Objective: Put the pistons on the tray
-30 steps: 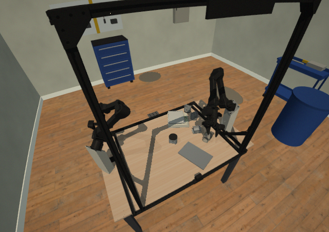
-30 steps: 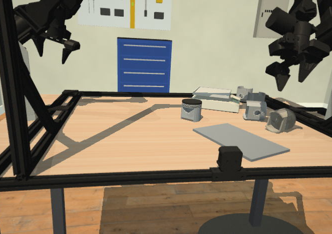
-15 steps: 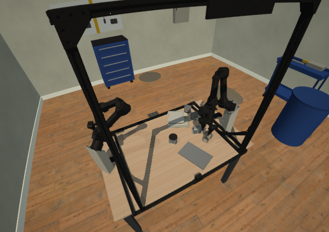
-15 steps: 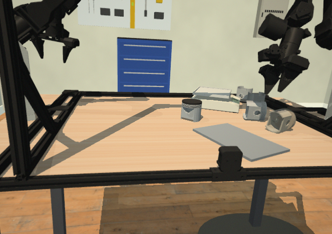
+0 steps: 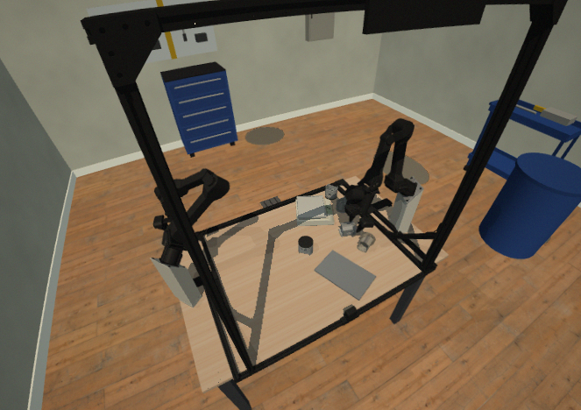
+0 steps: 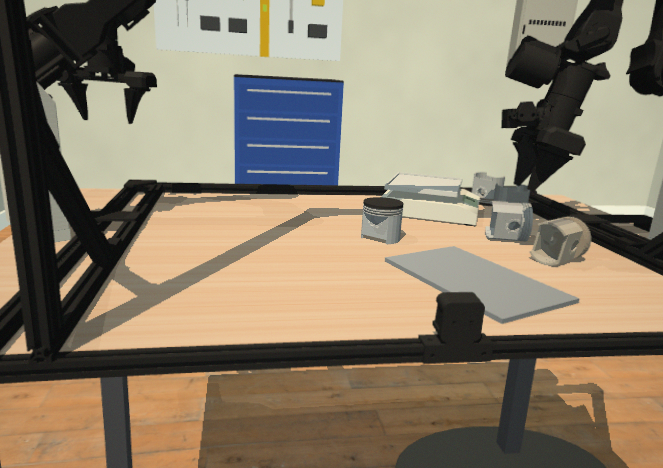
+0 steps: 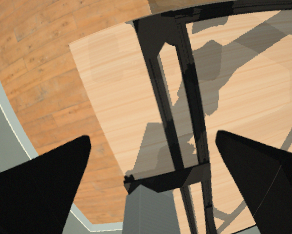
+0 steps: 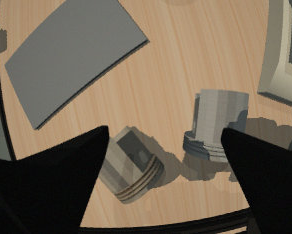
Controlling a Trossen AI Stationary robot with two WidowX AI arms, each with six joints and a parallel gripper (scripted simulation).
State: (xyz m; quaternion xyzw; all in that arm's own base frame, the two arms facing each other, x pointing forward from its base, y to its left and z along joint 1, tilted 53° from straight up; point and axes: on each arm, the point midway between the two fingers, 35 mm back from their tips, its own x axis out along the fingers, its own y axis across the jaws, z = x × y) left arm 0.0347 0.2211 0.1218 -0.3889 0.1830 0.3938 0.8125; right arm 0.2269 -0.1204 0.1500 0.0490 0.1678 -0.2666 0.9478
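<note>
Currently | right hand [image 6: 525, 185] [image 8: 166, 131]: spread, empty, above pistons | left hand [image 6: 108, 120] [image 7: 153, 136]: spread, empty
</note>
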